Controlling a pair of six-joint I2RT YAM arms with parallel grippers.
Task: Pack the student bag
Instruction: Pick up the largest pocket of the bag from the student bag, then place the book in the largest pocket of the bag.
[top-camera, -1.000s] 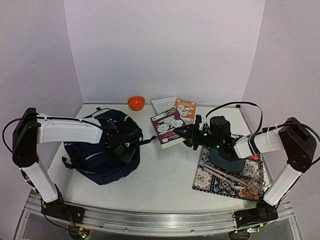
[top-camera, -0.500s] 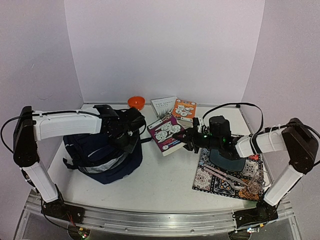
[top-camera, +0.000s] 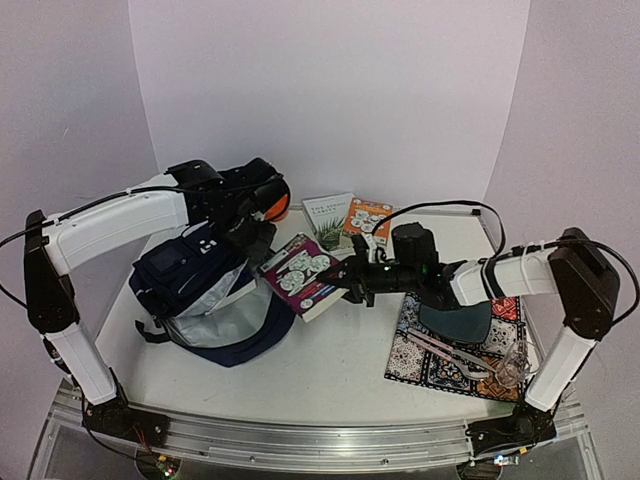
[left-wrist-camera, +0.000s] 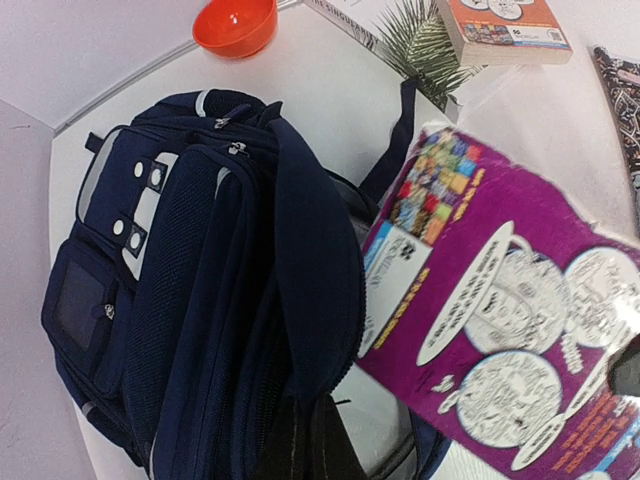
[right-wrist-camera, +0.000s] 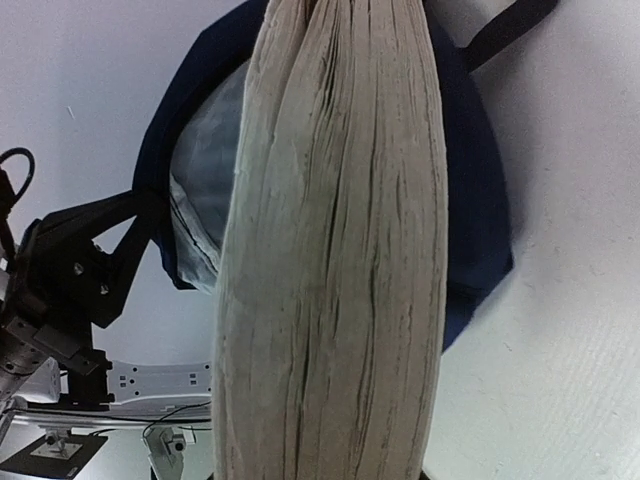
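**Item 1.** Student bag (top-camera: 190, 275): a large navy-blue fabric backpack with black straps. It lies on the left half of the white table (top-camera: 330, 360) with its mouth turned toward the centre, showing pale grey lining.

**Item 2.** Left gripper (top-camera: 243, 222): jaws fully closed at the bag's upper edge, apparently pinching the fabric so the opening gapes. The pinch point itself is in view at the bottom of the left wrist view, but the hold is a judgement.

**Item 3.** Right gripper (top-camera: 352, 280): clamped on the near end of a purple paperback book (top-camera: 298, 275) with white circular cover pictures. The book's far end sits at the bag's mouth.

**Item 4.** Unpacked stock at the back of the table:
- a white book printed with a palm leaf (top-camera: 328, 212)
- an orange-covered book (top-camera: 368, 218)
- a small orange bowl (left-wrist-camera: 235, 25)

**Item 5.** A patterned mat (top-camera: 410, 355) on the right, bearing a dark cap-like object (top-camera: 455, 322) and smaller pieces too fine to name.

**Progress.** Early. The purple book is entering the bag but is not yet inside. The books at the back remain out, and the bag is unzipped.

**Views.**
- Only the top view shows both arms and the mat.
- The left wrist view gives the bag's front pockets and the book's cover meeting the opening.
- The right wrist view shows the book's cream page edges (right-wrist-camera: 330, 250) aimed at the grey lining.
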